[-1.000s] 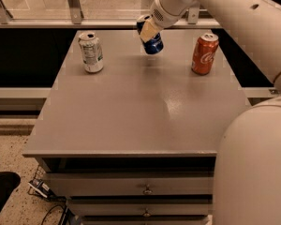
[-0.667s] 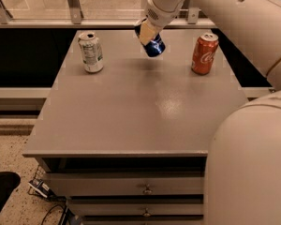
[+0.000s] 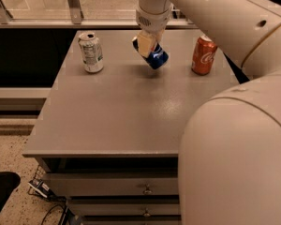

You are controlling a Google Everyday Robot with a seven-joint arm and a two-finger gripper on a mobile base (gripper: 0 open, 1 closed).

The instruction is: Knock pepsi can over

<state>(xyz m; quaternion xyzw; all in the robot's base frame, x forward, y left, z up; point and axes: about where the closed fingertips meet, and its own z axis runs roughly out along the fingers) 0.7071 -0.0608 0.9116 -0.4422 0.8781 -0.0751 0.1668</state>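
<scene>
The dark blue pepsi can [image 3: 157, 59] is at the back middle of the grey table [image 3: 122, 116]. It is tilted far over, with its top towards the upper left and its lower end near the tabletop. My gripper [image 3: 146, 43] comes down from the white arm [image 3: 201, 13] and sits against the can's upper part, covering much of it. Whether the can still touches the table is hard to tell.
A white and green can [image 3: 91, 52] stands upright at the back left. An orange-red Coca-Cola can [image 3: 203, 55] stands upright at the back right. My arm's bulky body [image 3: 239, 163] fills the right foreground. Drawers [image 3: 145, 189] sit under the table, with cables [image 3: 42, 189] on the floor.
The gripper has shifted a little to the left and the pepsi can has tipped further over with it. The two other cans have not moved.
</scene>
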